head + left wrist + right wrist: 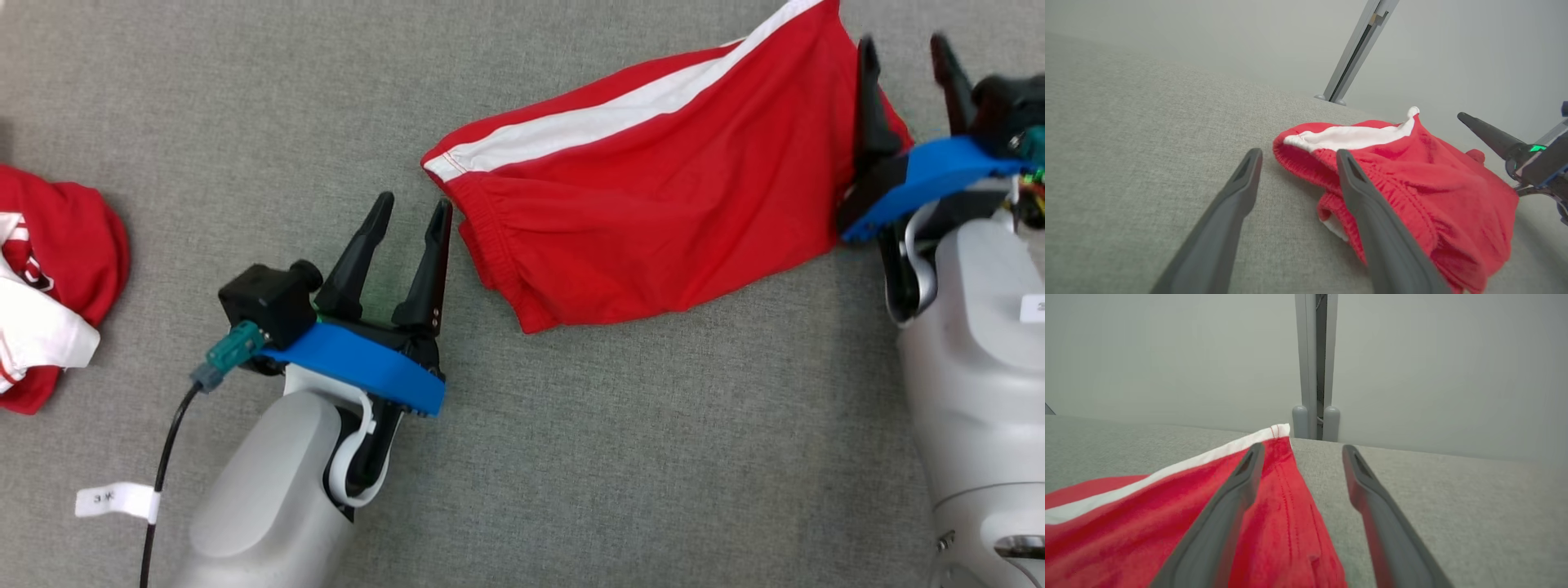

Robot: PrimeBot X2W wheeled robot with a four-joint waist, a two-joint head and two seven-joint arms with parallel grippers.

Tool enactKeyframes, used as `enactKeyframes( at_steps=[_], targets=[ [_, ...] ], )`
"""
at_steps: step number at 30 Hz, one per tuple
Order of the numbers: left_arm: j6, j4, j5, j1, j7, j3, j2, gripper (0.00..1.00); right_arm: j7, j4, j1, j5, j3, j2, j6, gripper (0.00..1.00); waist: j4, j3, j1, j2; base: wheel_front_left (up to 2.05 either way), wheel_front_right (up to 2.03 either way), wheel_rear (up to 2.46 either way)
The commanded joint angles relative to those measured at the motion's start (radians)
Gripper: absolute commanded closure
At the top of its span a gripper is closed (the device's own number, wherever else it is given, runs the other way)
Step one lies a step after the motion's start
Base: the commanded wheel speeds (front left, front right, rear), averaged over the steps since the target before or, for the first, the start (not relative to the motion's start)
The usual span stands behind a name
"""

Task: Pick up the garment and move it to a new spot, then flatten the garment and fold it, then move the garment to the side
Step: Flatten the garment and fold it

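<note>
Your left gripper (pixel 413 211) stands open and empty, fingertips just beside the elastic waistband of the red shorts (pixel 653 204). Your right gripper (pixel 902 49) is also spread wide, one finger over the hem end. The shorts lie on the grey surface (pixel 571 449), long axis running from waistband at lower left to hem at upper right, top corner cut off. A crumpled red-and-white garment (pixel 49 278) is clipped at the left edge.
</note>
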Motion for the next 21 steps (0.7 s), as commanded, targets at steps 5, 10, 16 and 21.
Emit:
enactKeyframes(
  at_steps=[5, 10, 16, 21],
  targets=[
    [-0.001, -0.009, 0.05, 0.052, -0.003, 0.043, -0.009, 0.0, 0.049, 0.148, 0.024, -0.035, -0.024, -0.018, 0.0, 0.0, 0.003, -0.02, 0.0001, 0.0, 0.0, 0.0, 0.0],
    [-0.001, -0.009, 0.09, 0.082, -0.003, 0.08, -0.014, 0.0, 0.114, 0.273, 0.04, -0.01, -0.027, -0.005, 0.0, 0.98, 0.006, -0.036, 0.0001, 0.0, 0.0, 0.0, 0.0],
    [-0.001, -0.007, 0.141, 0.121, -0.003, 0.105, -0.016, 0.0, 0.054, 0.305, 0.053, 0.041, -0.052, 0.001, 0.0, 1.0, -0.003, -0.077, 0.0001, 0.0, 0.0, 0.0, 0.0],
    [-0.001, -0.006, 0.185, 0.185, -0.003, 0.143, -0.025, 0.0, 0.008, 0.307, 0.111, 0.099, -0.052, 0.011, 0.0, 1.0, -0.029, -0.147, 0.0001, 0.0, 0.0, 0.0, 0.0]
  ],
)
